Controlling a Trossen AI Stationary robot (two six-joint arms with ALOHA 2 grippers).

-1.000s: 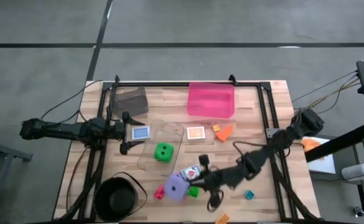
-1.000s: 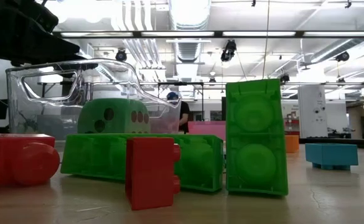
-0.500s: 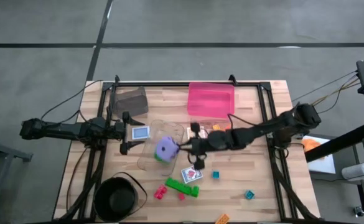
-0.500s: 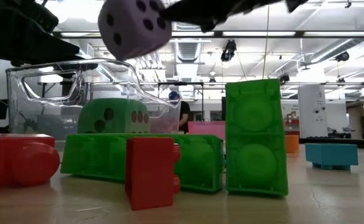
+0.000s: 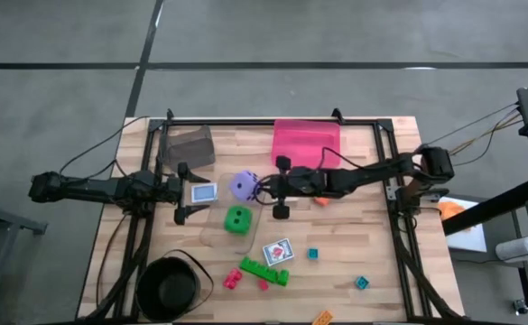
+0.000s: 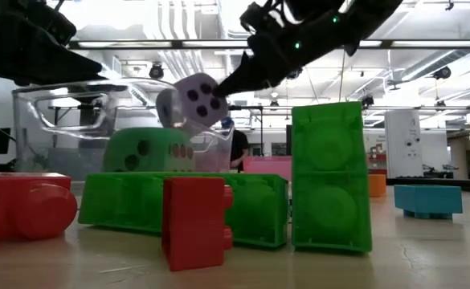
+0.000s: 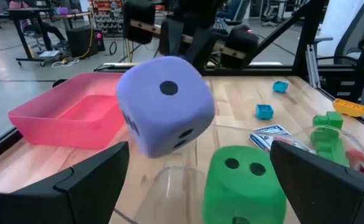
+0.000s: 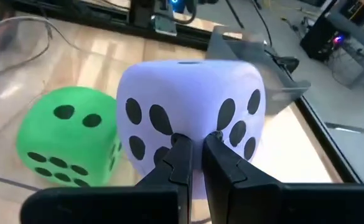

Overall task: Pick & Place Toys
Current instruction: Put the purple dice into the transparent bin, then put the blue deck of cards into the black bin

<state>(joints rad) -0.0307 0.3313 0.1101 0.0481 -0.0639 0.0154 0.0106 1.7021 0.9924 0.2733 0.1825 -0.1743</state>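
Pinching a soft purple dotted die (image 5: pixel 242 186), the right hand (image 5: pixel 260 189) hangs over the clear bin (image 5: pixel 217 227).

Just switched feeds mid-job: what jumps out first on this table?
The purple die, pinched by the right gripper in mid-air over the clear bin, above the green die inside it. The left gripper waits open at that bin's left, and the pink bin sits at the table's far edge.
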